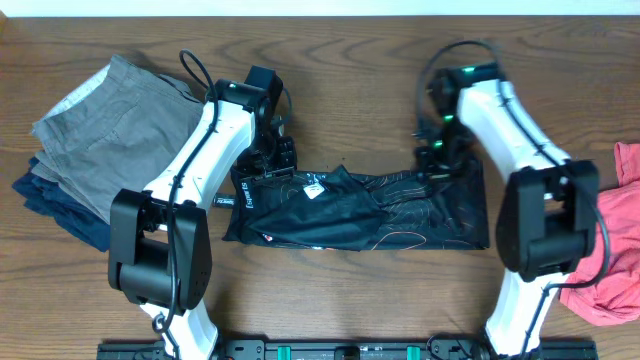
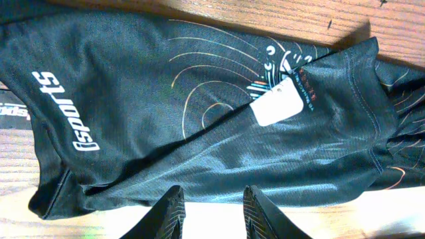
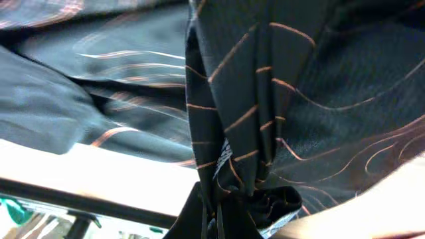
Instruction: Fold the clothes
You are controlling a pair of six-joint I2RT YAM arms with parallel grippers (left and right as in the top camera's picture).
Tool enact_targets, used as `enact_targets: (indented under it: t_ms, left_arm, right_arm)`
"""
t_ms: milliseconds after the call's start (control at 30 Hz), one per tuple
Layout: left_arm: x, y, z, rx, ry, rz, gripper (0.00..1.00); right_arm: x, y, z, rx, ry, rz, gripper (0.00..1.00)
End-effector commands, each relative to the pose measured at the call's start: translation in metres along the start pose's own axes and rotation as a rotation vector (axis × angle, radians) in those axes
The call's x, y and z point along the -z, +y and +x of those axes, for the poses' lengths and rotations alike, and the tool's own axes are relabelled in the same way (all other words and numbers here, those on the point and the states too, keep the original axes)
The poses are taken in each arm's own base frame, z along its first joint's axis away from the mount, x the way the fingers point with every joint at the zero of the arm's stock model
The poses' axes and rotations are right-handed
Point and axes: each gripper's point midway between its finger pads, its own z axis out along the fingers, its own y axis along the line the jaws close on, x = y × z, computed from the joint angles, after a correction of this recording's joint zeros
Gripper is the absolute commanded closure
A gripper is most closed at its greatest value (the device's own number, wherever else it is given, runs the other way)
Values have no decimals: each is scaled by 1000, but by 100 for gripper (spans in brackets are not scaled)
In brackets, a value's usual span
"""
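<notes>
Item: black thin sports jersey, orange-white contour lines. Likely light, limp, slippery. State: right hand pinching gathered edge; left hand spread, empty. Suggested hold: hemmed corner.

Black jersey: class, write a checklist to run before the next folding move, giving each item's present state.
1. Right gripper shut on the jersey: ok.
2. Left gripper holding cloth: not ok, fingers apart, empty.
3. Jersey lying flat: not ok, creased and folded over.
4. White tag tucked under: not ok, showing.
5. Red shirt clear of jersey: ok.
</notes>
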Motion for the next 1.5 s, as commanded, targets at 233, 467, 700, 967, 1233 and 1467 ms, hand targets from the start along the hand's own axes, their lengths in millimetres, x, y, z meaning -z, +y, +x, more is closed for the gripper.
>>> enact_targets:
  t_ms: [233,467,700,967,1233,1467]
  left_arm:
    - [7,2,1,11,-21,-4,68]
    - [7,2,1,10,-21,-4,68]
    - [7,2,1,10,-21,-4,68]
    - [7,2,3,13,-15,-7,68]
    - [7,3,4,14,-8,-9,67]
    - [7,3,5,14,-7,-10,68]
  right_arm:
    - [-6,52,2,34,-18,36,98]
    - [-7,65,-5,25,-53,16,96]
    - [-8,87,-5,52,-58,-60,74]
    - [-6,58,-10,-6,-73,41,78]
    - [-3,12,6,-131,-12,175,73]
    - [-44,16,12,-119,16,155,64]
